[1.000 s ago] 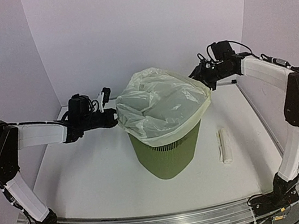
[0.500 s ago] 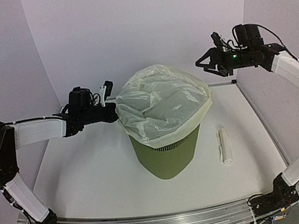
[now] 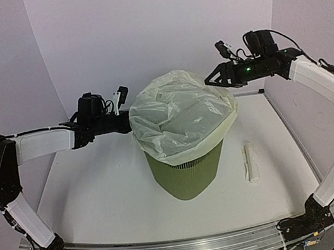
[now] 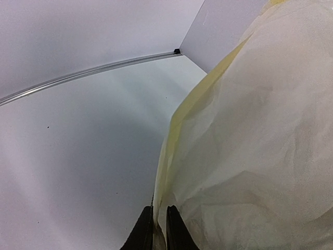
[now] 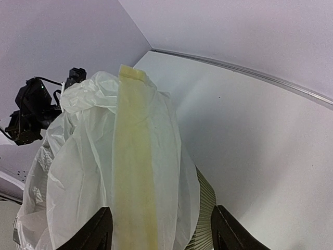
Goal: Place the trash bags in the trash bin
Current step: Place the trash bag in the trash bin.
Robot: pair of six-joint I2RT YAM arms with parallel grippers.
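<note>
Center of frame, on bench (image 3: 102, 200), olive-green trash bin (image 3: 188, 176) stands upright w/ pale yellowish trash bag (image 3: 181, 116) draped over its rim, film puffed up above the opening. At bag's left edge, left gripper (image 3: 126, 120) pinches the film. Upper right of bag, right gripper (image 3: 211, 81) is spread wide, just beside film; contact unclear. Right of bin, white roll (image 3: 250, 162) lies on bench.
</note>
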